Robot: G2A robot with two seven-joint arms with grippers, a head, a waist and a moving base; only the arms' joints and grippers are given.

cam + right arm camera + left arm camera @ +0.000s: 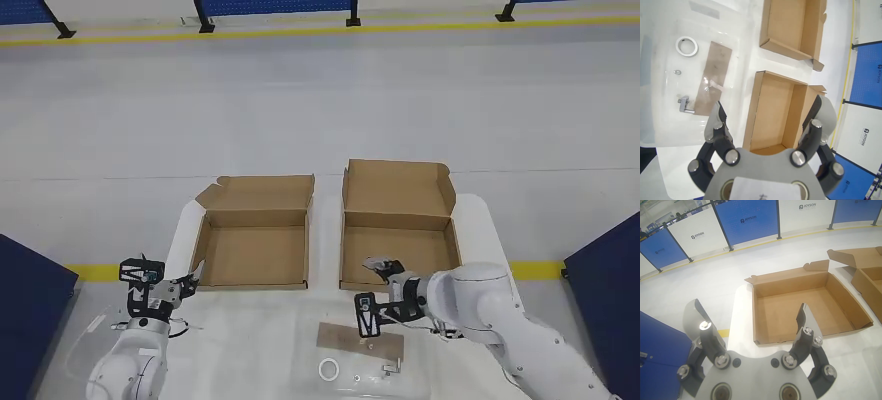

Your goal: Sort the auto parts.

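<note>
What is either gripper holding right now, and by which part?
Nothing: left gripper and right gripper are both open and empty; the ring and bracket lie in the tray.

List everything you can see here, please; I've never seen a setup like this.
Table: one, white, under everything.
Cardboard boxes: two, brown, open and empty, side by side; left box, right box.
Tray: one, clear plastic, at the near edge.
Cardboard sheet: one, brown, flat in the tray.
Ring: one, silver-white, in the tray.
Bracket: one, silver, in the tray.
Small washers: two, silver, in the tray.
Partition panels: several, blue and white, behind.
Left hand: open, empty, beside the left box.
Right hand: open, empty, over the right box's front edge.
</note>
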